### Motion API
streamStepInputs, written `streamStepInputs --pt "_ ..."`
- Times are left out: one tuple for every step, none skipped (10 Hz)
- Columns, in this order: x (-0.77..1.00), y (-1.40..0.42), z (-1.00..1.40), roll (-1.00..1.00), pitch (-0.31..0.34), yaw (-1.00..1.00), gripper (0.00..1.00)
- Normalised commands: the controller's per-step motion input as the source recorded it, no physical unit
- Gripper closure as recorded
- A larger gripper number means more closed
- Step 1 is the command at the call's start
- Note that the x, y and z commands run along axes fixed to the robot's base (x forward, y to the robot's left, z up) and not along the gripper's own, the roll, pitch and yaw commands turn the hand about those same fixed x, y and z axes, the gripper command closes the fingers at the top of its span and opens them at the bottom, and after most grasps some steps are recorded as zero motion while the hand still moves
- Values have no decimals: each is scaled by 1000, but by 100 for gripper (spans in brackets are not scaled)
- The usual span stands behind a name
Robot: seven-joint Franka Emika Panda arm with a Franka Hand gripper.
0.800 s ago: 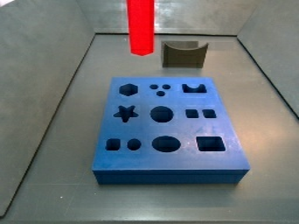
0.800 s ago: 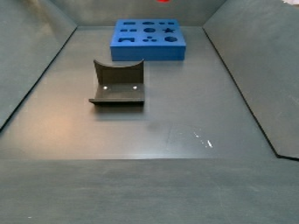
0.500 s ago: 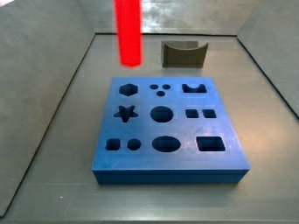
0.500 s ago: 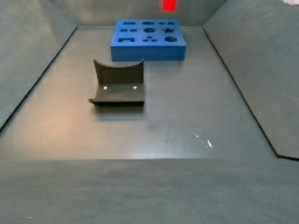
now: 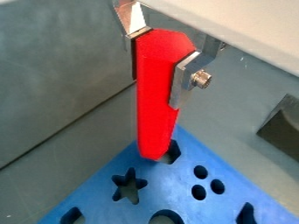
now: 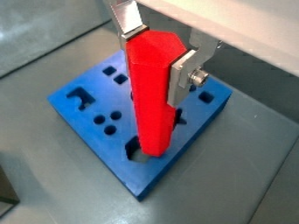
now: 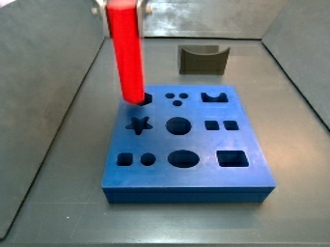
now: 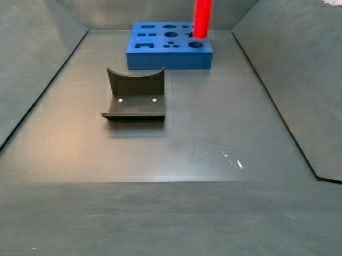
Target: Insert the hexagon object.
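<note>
— Where's the gripper (image 5: pixel 162 54)?

— Up above the blue slab (image 7: pixel 188 145), over the corner hole nearest the star-shaped one. Its silver fingers (image 6: pixel 184 75) are clamped on the upper part of the hexagon object (image 7: pixel 125 55), one plate pressed flat on each side.

— And the bar itself?

— Upright, bright red, hanging straight down. In both wrist views its lower end sits right at the hexagonal hole (image 5: pixel 167 157); whether it has gone in or only touches the rim, I cannot tell.

— Anything else around?

— The fixture (image 8: pixel 135 95), standing well apart from the slab on the grey floor (image 8: pixel 187 140), shows in both side views.
</note>
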Motion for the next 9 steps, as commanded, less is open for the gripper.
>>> streamStepInputs --pt "40 200 -463 13 0 0 100" --pt "169 186 -374 0 21 0 100" --pt "377 60 -391 0 0 0 100" --pt "451 103 -506 0 0 0 100" --pt "386 149 -534 0 3 0 100" --pt "317 191 -523 36 26 0 100" --pt "251 160 -480 76 26 0 100" --pt "123 60 -520 90 0 0 100" --pt "23 0 -780 80 -90 0 100"
